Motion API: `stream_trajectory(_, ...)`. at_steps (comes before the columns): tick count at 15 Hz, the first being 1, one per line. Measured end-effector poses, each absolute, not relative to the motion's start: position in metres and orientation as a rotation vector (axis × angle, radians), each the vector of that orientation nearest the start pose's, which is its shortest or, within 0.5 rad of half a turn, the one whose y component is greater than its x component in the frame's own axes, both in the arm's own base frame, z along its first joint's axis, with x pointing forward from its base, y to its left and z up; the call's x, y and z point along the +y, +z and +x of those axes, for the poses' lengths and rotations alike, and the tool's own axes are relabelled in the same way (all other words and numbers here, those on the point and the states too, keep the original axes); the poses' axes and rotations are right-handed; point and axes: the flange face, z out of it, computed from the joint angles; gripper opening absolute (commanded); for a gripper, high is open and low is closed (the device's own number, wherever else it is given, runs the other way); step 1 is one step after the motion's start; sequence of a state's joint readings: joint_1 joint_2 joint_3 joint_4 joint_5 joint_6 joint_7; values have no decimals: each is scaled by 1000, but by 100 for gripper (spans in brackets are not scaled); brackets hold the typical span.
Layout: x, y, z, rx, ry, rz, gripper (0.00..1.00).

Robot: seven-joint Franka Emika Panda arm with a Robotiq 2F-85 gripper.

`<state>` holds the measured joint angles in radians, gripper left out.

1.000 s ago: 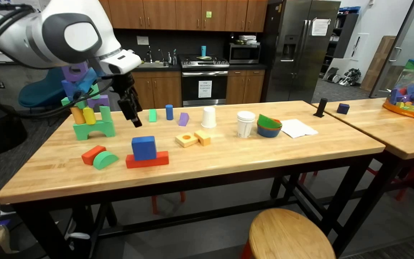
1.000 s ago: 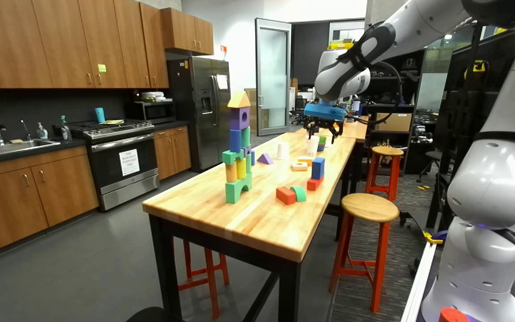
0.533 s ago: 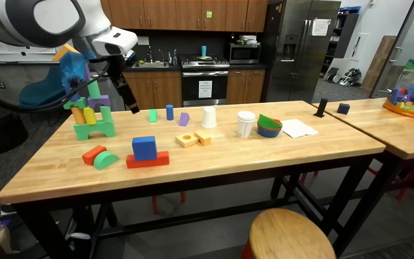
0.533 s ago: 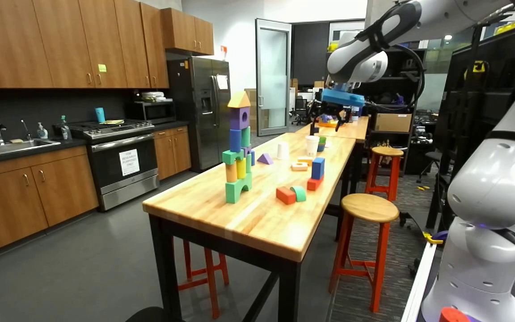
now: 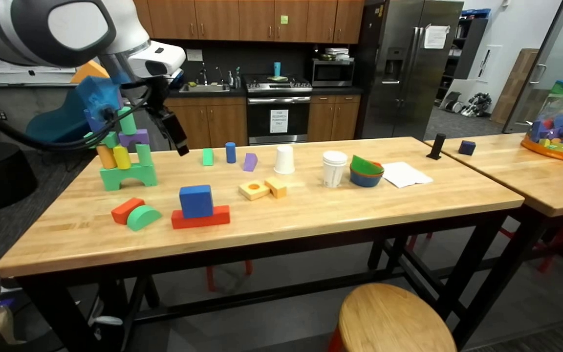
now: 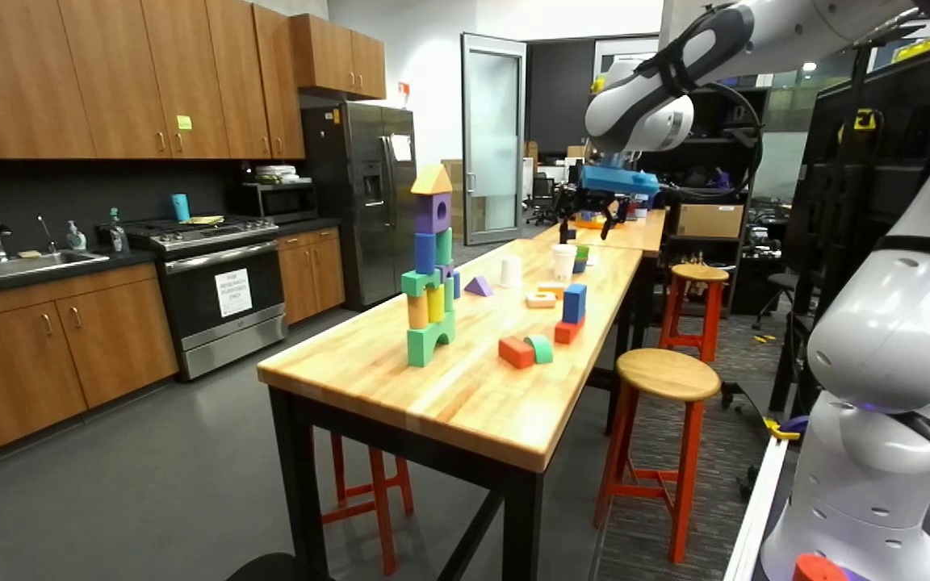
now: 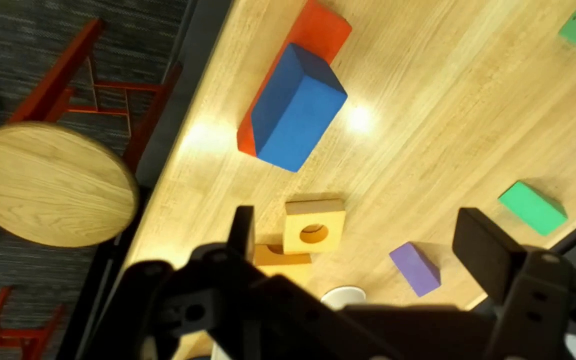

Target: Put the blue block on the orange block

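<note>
The blue block (image 5: 196, 201) rests on top of the orange block (image 5: 220, 215), a flat red-orange bar lying near the table's edge. Both also show in an exterior view, the blue block (image 6: 574, 304) above the orange block (image 6: 568, 332). In the wrist view the blue block (image 7: 300, 112) covers much of the orange block (image 7: 318, 31). My gripper (image 7: 360, 235) is open, with nothing between its fingers. It hangs above the table, apart from both blocks, and shows in both exterior views (image 5: 182, 146) (image 6: 586, 230).
A tall block tower (image 6: 430, 266) stands on the table. A red block (image 5: 126, 210) and a green half-round (image 5: 142, 217) lie beside the orange block. Yellow blocks (image 7: 314, 227), a purple block (image 7: 415, 269), white cups (image 5: 334, 168) and bowls (image 5: 365, 172) also stand there.
My gripper has risen and drawn back from the table over the last second, mostly in the first half. It stays open. The blue and orange blocks have not moved.
</note>
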<state>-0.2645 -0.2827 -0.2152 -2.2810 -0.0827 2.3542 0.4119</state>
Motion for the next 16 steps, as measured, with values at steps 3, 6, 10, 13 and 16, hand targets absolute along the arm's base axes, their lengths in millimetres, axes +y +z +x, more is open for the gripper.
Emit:
stream_trajectory(3, -222, 501, 435, 1038, -465, -2932, 100)
stream_trajectory(6, -209, 500, 428, 805, -338, -2999, 100)
stream_trajectory(10, -198, 500, 413, 498, -149, -3060, 100)
stream_trajectory(13, -196, 500, 403, 269, -19, -3074, 100)
stream_trajectory(16, -197, 500, 396, 53, 107, -3093, 100)
